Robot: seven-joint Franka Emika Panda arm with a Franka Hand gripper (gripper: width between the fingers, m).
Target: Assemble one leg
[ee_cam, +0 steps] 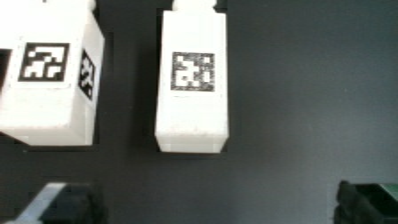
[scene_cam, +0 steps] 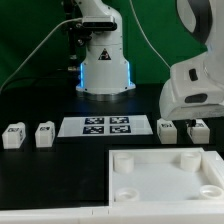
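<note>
On the black table point(scene_cam: 50, 175) lie a marker board point(scene_cam: 106, 126), four legs point(scene_cam: 45, 133) and a white panel point(scene_cam: 160, 178).

Exterior view: sitting raised, facing across the worktop point(scene_cam: 40, 165) toward the arm's base point(scene_cam: 103, 72), taking in the whole layout from mid distance.
Wrist view: pointing down at a slant, looking closely at a leg point(ee_cam: 196, 80) and its neighbour point(ee_cam: 54, 75), with the pincer point(ee_cam: 214, 203) tips showing at the frame's edge.
Shared: both are covering that leg pair, at the exterior view's right.

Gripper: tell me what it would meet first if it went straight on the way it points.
Probably the small white plastic tagged leg centred ahead of the open gripper, though the black table just beside it is possible; depth is unclear.
</note>
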